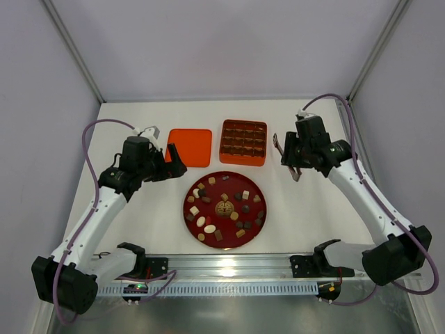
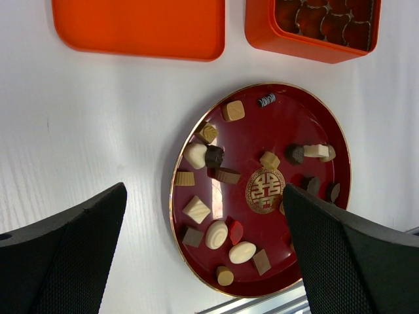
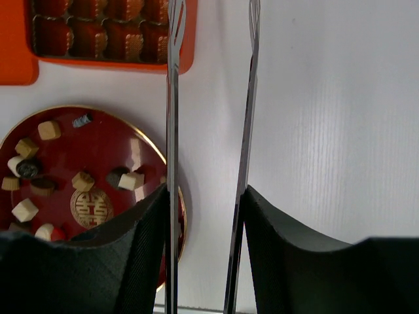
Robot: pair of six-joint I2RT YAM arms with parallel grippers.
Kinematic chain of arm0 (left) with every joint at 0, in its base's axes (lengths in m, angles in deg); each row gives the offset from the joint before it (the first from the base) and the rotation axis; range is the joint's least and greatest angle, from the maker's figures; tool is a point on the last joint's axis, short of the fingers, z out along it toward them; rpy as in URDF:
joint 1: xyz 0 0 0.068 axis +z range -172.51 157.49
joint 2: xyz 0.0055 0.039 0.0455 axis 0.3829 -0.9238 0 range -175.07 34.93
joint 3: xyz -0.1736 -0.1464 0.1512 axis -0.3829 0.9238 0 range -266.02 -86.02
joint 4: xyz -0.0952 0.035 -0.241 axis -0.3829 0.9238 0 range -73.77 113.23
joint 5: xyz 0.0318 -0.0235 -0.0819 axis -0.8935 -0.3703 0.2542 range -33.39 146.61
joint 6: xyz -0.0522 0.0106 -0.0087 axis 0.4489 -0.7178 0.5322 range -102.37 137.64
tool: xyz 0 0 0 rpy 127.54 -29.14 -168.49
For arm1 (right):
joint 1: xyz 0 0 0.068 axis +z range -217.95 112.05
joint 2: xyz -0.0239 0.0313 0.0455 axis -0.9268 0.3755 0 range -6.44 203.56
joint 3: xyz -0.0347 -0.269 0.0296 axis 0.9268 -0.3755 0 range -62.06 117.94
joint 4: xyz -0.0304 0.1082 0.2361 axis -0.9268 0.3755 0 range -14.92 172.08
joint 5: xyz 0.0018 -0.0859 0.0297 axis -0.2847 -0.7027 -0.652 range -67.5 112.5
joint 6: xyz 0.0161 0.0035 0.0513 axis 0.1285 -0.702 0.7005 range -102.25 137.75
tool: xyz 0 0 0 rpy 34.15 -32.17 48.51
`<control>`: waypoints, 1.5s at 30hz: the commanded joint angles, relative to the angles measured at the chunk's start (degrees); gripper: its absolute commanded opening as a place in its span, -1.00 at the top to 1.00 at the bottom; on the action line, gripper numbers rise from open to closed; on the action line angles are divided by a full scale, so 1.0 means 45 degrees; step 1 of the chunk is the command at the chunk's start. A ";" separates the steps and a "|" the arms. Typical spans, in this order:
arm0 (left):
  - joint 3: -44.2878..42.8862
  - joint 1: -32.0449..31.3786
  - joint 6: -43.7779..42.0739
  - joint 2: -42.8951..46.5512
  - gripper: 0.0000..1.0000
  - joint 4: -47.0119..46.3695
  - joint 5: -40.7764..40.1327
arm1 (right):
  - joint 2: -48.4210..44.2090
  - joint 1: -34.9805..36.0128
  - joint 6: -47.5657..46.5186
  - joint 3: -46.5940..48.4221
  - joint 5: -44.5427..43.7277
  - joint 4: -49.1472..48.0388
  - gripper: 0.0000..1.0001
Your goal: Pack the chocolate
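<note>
Several chocolates [image 1: 208,228], dark brown, tan and cream, lie scattered on a dark red round plate [image 1: 224,174] with a gold emblem at mid-table. The left wrist view shows them close up, among them a cream oval chocolate [image 2: 242,252] near the plate's [image 2: 288,124] front rim. My left gripper [image 1: 177,161] [image 2: 204,196] hovers open and empty above the table, left of the plate. My right gripper [image 1: 290,158] [image 3: 204,196] is right of the plate, closing on metal tongs [image 1: 277,143] [image 3: 172,98], whose two arms stand apart with nothing between them. The plate [image 3: 105,137] lies to their left.
An orange gridded tray [image 1: 243,142] [image 2: 288,46] [image 3: 190,62] with dark compartments sits behind the plate. Its flat orange lid [image 1: 189,147] [image 2: 141,26] lies to its left. A metal rail [image 1: 229,264] runs along the near table edge; walls enclose the sides and back.
</note>
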 commanded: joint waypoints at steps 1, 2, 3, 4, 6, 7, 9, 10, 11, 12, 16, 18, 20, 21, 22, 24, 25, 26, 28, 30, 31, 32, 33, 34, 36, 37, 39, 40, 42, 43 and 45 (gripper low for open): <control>-0.0418 -0.0043 -0.0155 0.0118 -0.99 -0.0113 0.0192 | -0.1223 0.0726 0.0398 0.0451 0.0567 0.1129 0.00; -0.0418 -0.0062 -0.0155 0.0118 -0.99 -0.0132 0.0192 | -0.1419 0.0941 0.0534 0.0315 0.0666 0.1440 0.01; -0.0418 -0.0043 -0.0136 0.0098 -1.00 -0.0113 0.0231 | -0.1788 0.1252 0.0594 0.0275 0.0764 0.1676 0.01; -0.0398 -0.0062 -0.0155 0.0079 -0.99 -0.0113 0.0251 | -0.1966 0.1430 0.0672 0.0255 0.0784 0.2065 0.02; -0.0418 -0.0042 -0.0116 0.0040 -0.99 -0.0113 0.0329 | -0.2317 0.1936 0.0867 0.0099 0.0978 0.2302 0.05; -0.0437 -0.0042 -0.0135 0.0020 -0.99 -0.0113 0.0368 | -0.2532 0.2055 0.0906 0.0041 0.1134 0.2593 0.06; -0.0418 -0.0062 -0.0116 -0.0019 -0.99 -0.0133 0.0368 | -0.2728 0.2387 0.1101 -0.0154 0.1349 0.2713 0.07; -0.0398 -0.0043 -0.0116 -0.0038 -0.99 -0.0133 0.0387 | -0.2826 0.2678 0.1160 -0.0232 0.1466 0.2771 0.08; -0.0398 -0.0062 -0.0135 -0.0039 -0.99 -0.0133 0.0368 | -0.2827 0.2913 0.1257 -0.0388 0.1622 0.2772 0.09; -0.0379 -0.0043 -0.0135 -0.0039 -0.99 -0.0133 0.0349 | -0.2827 0.3109 0.1336 -0.0467 0.1605 0.2791 0.10; -0.0398 -0.0062 -0.0116 -0.0097 -0.99 -0.0133 0.0368 | -0.2534 0.4396 0.1434 -0.0643 0.1624 0.2831 0.10; -0.0359 -0.0062 -0.0116 -0.0078 -0.99 -0.0133 0.0310 | -0.2320 0.4691 0.1415 -0.0702 0.1624 0.2772 0.11; -0.0379 -0.0062 -0.0155 -0.0058 -0.99 -0.0132 0.0212 | -0.2125 0.4907 0.1357 -0.0760 0.1605 0.2713 0.10; -0.0379 -0.0062 -0.0155 -0.0058 -0.99 -0.0133 0.0173 | -0.2066 0.4927 0.1317 -0.0780 0.1643 0.2694 0.10; -0.0379 -0.0062 -0.0155 -0.0097 -0.99 -0.0152 0.0192 | -0.1988 0.4947 0.1220 -0.0819 0.1605 0.2616 0.11; -0.0378 -0.0042 -0.0155 -0.0097 -1.00 -0.0133 0.0212 | -0.1832 0.4966 0.1142 -0.1014 0.2088 0.2441 0.10; -0.0379 -0.0042 -0.0155 -0.0097 -0.99 -0.0133 0.0192 | -0.1753 0.4966 0.1064 -0.1073 0.2209 0.2266 0.11; -0.0379 -0.0062 -0.0136 -0.0117 -1.00 -0.0133 0.0192 | -0.1695 0.5005 0.1044 -0.1189 0.2287 0.2167 0.11; -0.0359 -0.0042 -0.0136 -0.0136 -0.99 -0.0133 0.0212 | -0.1460 0.5044 0.1005 -0.1210 0.2443 0.2050 0.11; -0.0378 -0.0042 -0.0135 -0.0195 -0.99 -0.0133 0.0212 | -0.1285 0.5142 0.0966 -0.1307 0.2503 0.1952 0.11; -0.0359 -0.0042 -0.0155 -0.0195 -0.99 -0.0133 0.0250 | -0.1226 0.5162 0.0965 -0.1327 0.2580 0.1835 0.11; -0.0378 -0.0062 -0.0155 -0.0214 -0.99 -0.0133 0.0251 | -0.1206 0.5200 0.0965 -0.1366 0.2600 0.1796 0.11; -0.0359 -0.0062 -0.0155 -0.0214 -0.99 -0.0133 0.0251 | -0.1148 0.5220 0.0985 -0.1385 0.2600 0.1756 0.11; -0.0378 -0.0043 -0.0136 -0.0214 -0.99 -0.0133 0.0231 | -0.1070 0.5278 0.0966 -0.1405 0.2600 0.1717 0.11; -0.0379 -0.0042 -0.0155 -0.0234 -0.99 -0.0133 0.0251 | -0.0972 0.5318 0.0965 -0.1483 0.2620 0.1659 0.11; -0.0379 -0.0042 -0.0155 -0.0253 -0.99 -0.0133 0.0231 | -0.0933 0.5357 0.0946 -0.1541 0.2601 0.1639 0.11; -0.0379 -0.0062 -0.0155 -0.0214 -1.00 -0.0133 0.0251 | -0.0835 0.5377 0.0946 -0.1620 0.2484 0.1658 0.12; -0.0359 -0.0043 -0.0136 -0.0234 -0.99 -0.0133 0.0251 | -0.0815 0.5415 0.0946 -0.1639 0.2445 0.1716 0.12; -0.0359 -0.0062 -0.0155 -0.0234 -0.99 -0.0133 0.0290 | -0.0776 0.5435 0.0926 -0.1737 0.2308 0.1737 0.12; -0.0359 -0.0043 -0.0155 -0.0234 -0.99 -0.0133 0.0309 | -0.0776 0.5435 0.0926 -0.1776 0.2288 0.1737 0.11; -0.0359 -0.0043 -0.0155 -0.0253 -0.99 -0.0133 0.0329 | -0.0757 0.5435 0.0946 -0.1912 0.2249 0.1737 0.12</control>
